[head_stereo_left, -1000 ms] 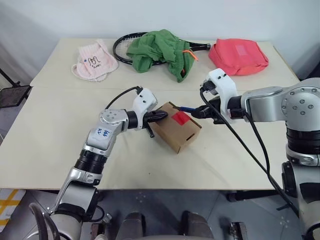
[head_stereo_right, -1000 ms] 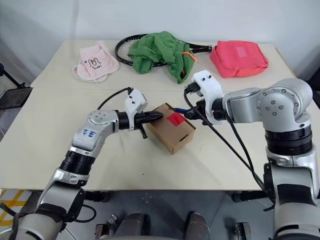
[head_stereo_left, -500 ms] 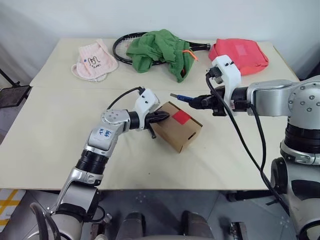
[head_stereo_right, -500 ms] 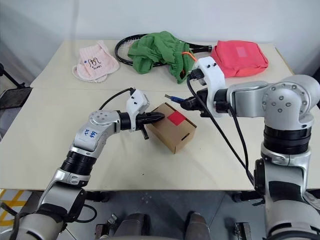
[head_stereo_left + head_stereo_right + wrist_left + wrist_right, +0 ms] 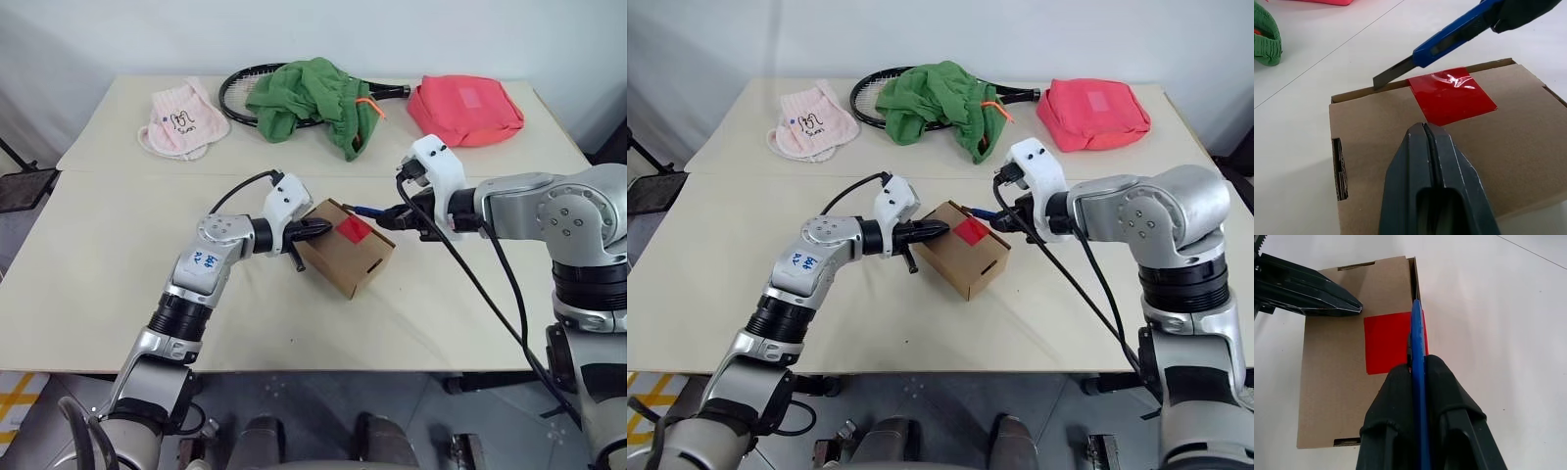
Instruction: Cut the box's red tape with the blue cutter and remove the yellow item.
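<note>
Right wrist view: blue cutter (image 5: 1417, 340) runs straight out between right gripper (image 5: 1419, 364) fingers, clamped, blade over box (image 5: 1337, 382) edge at red tape (image 5: 1386, 340). Left gripper (image 5: 1422, 128) fingers together, pressing box top.

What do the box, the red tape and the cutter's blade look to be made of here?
The box: brown corrugated cardboard, matte; fluting shows at its tab slot. The red tape: glossy film, probably plastic, judging by the bright glare streaks. The blue cutter: smooth blue casing, likely plastic; its blade is flat, dull grey, apparently metal.
</note>
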